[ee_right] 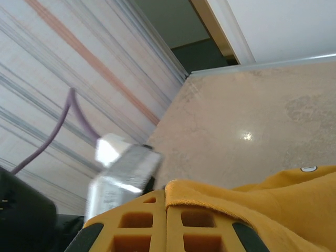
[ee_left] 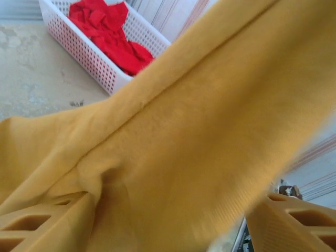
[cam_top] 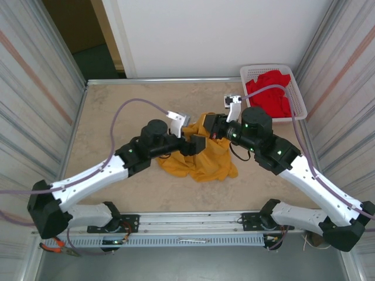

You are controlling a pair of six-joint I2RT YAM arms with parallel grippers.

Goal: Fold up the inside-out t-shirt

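The inside-out t-shirt (cam_top: 202,161), mustard yellow, lies bunched at the table's middle, with its upper part lifted between the two grippers. My right gripper (cam_top: 212,125) is shut on a hemmed edge of the t-shirt (ee_right: 226,194), which is pinched between its orange fingers (ee_right: 142,220). My left gripper (cam_top: 197,144) faces it from the left. Its fingers (ee_left: 37,223) stand wide apart, open, and a stretched fold of the t-shirt (ee_left: 199,136) drapes across the gap between them. I cannot make out the shirt's sleeves or collar.
A white perforated basket (cam_top: 300,88) with red garments (cam_top: 270,93) stands at the back right corner, also seen as the basket (ee_left: 89,58) in the left wrist view. Striped walls close off both sides. Bare tabletop (cam_top: 117,93) lies to the left and behind.
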